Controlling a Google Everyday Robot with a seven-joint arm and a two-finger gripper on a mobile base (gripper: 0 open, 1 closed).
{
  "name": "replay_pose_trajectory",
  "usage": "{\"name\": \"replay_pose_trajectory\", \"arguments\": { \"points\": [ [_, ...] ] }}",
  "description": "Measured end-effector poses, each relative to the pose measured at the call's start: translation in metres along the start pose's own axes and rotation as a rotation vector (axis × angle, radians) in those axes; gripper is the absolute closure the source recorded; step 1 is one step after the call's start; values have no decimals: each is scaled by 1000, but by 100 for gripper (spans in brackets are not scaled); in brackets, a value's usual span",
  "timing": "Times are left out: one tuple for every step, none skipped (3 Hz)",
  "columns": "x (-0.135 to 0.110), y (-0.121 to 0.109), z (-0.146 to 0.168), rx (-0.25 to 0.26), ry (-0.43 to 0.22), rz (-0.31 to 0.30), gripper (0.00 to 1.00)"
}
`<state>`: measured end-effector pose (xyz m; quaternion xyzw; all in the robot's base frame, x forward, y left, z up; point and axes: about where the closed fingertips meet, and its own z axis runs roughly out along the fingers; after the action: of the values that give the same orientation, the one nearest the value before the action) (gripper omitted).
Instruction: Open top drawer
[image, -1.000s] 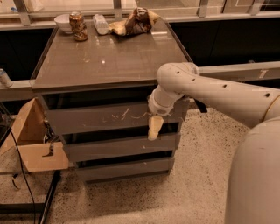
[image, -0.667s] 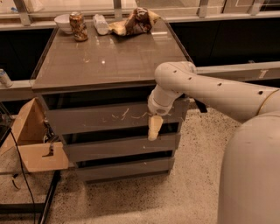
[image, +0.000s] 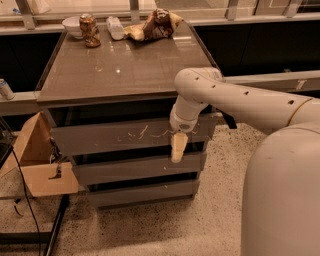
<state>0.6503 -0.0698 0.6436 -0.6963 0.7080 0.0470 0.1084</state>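
Nothing has moved: our gripper (image: 178, 148), state we cannot tell, hangs at the drawer's (image: 100, 137) lower edge and may slip off its handleless front.

The arm (image: 240, 102) crosses the right end of the top drawer (image: 110, 137) and hides that corner. The gripper (image: 177, 148) hangs pointing down in front of the drawer's lower edge, covering a bit of the gap beneath it. The robot's body (image: 285, 200) runs out past the right and bottom edges. On the left, a cardboard box (image: 37, 160) is cut off at the edge. At the back of the tabletop (image: 125, 70), the can (image: 90, 31) has a label I can't read, and I can't make out what the crumpled brown wrapper (image: 155, 26) is.
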Motion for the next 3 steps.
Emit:
{"name": "replay_pose_trajectory", "arguments": {
  "points": [
    [4,9,-8,-13,-3,5,0],
    [10,25,-20,-30,-13,12,0],
    [19,46,-35,-52,-15,23,0]
  ]
}}
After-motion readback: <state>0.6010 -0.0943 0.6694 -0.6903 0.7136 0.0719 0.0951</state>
